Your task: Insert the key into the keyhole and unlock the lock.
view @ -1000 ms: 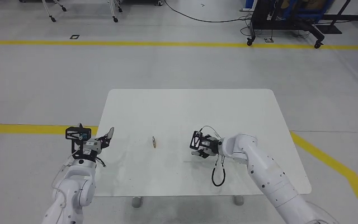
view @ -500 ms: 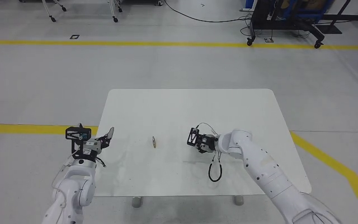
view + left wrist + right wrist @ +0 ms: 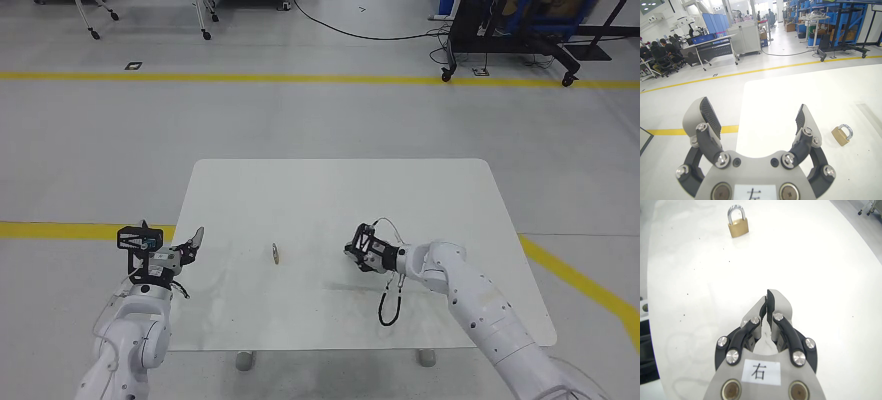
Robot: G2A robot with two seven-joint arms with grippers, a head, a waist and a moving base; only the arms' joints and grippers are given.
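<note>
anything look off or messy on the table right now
Nothing is spilled or damaged. The padlock seems to rest on a narrow edge rather than flat, judging by the thin sliver it makes in the top view. Small dark specks dot the table around it.

A robotics lab in an industrial hall: grey floor (image 3: 687, 98) with yellow lines (image 3: 772, 68), blue storage racks (image 3: 804, 9), cardboard boxes (image 3: 790, 27), wheeled desks (image 3: 719, 50), white worktop (image 3: 810, 94).
</note>
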